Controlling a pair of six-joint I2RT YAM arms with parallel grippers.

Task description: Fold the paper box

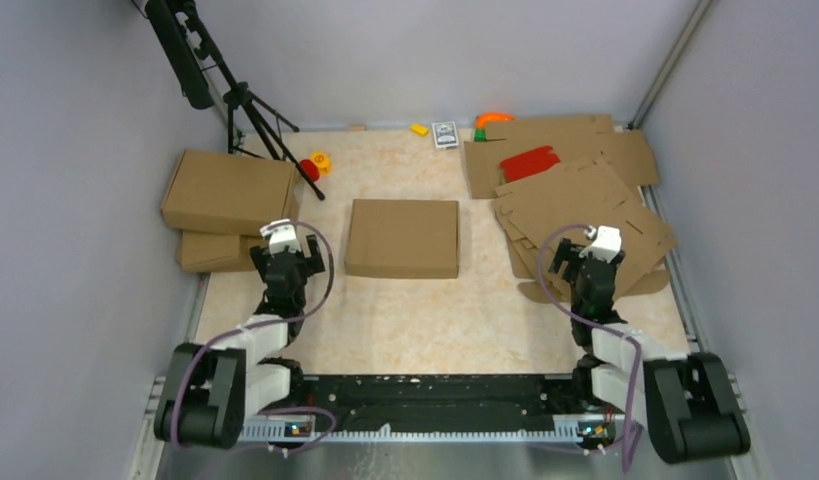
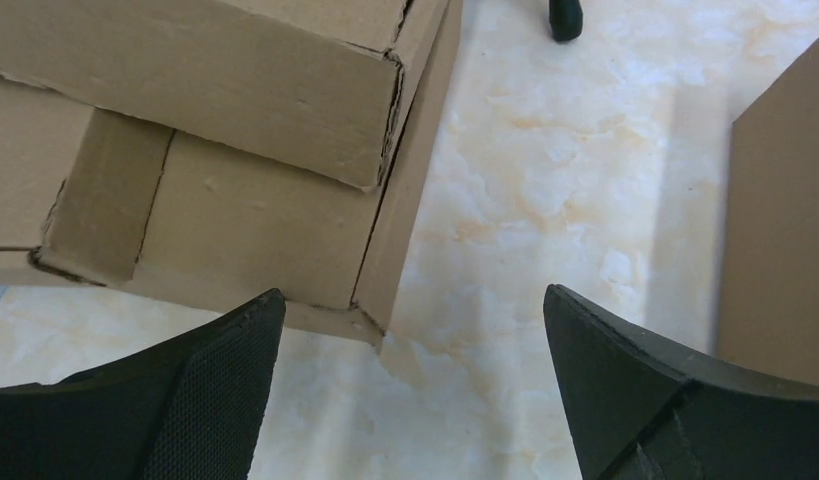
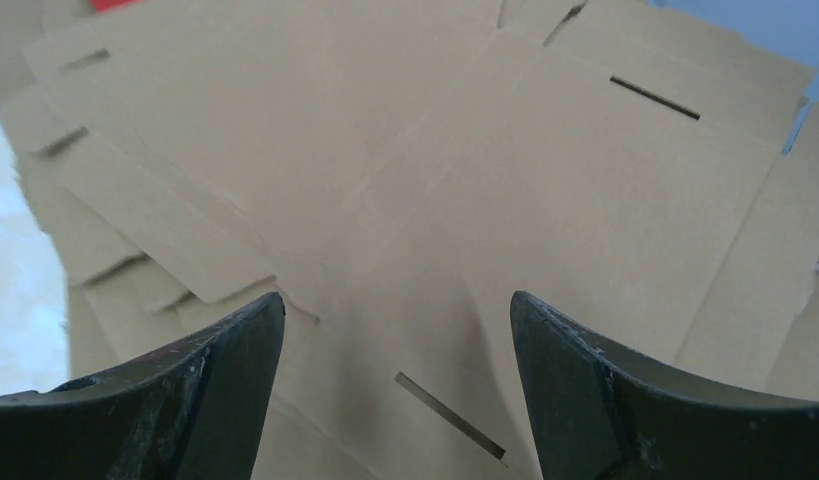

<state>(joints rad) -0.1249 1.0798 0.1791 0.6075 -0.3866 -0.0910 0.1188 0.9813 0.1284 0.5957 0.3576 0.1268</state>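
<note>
The paper box (image 1: 402,237) lies folded and closed in the middle of the table, a shallow brown cardboard rectangle. One side of it shows at the right edge of the left wrist view (image 2: 780,220). My left gripper (image 1: 290,252) (image 2: 413,293) is open to the box's left, over bare table beside a stack of other folded boxes (image 2: 255,190), holding nothing. My right gripper (image 1: 583,258) (image 3: 395,297) is open above the heap of flat cut cardboard sheets (image 1: 585,215) (image 3: 465,190), with nothing between its fingers.
Stacked folded boxes (image 1: 230,190) sit at the left wall. A black tripod (image 1: 250,105) stands at the back left, small red (image 1: 309,168) and yellow (image 1: 321,158) toys beside it. A card pack (image 1: 444,134), orange toy (image 1: 493,120) and red sheet (image 1: 530,162) lie at the back.
</note>
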